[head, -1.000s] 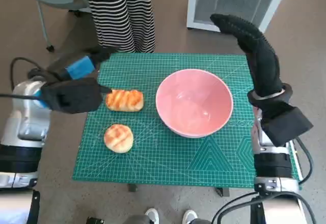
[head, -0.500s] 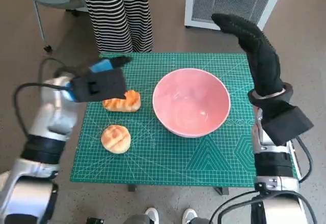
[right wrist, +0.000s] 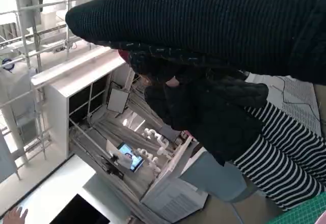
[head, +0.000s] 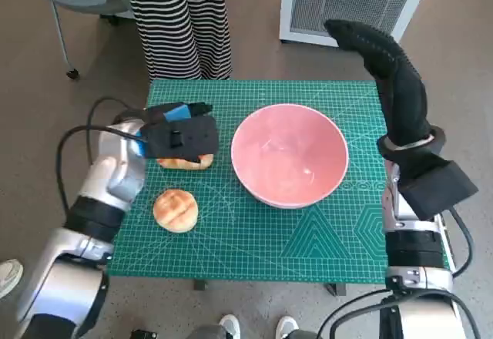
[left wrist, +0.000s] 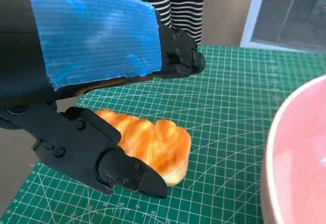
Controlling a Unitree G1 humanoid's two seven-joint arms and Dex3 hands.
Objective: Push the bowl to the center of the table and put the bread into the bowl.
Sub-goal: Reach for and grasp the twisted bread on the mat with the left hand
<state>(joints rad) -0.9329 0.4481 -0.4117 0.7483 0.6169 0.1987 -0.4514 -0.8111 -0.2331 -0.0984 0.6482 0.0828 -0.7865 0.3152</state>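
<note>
Left hand (head: 179, 137) spread over long bread (left wrist: 147, 143), nothing gripped; right hand (head: 389, 77) raised, empty. Risk: off-centre close squashes or skids loaf against pink bowl (head: 289, 154).

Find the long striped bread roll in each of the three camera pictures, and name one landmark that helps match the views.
Head view: long bread roll left of the pink bowl, partly under the left hand.
Left wrist view: roll centre, between the fingers.
Right wrist view: not in it.
Shared landmark: green mat.
</note>
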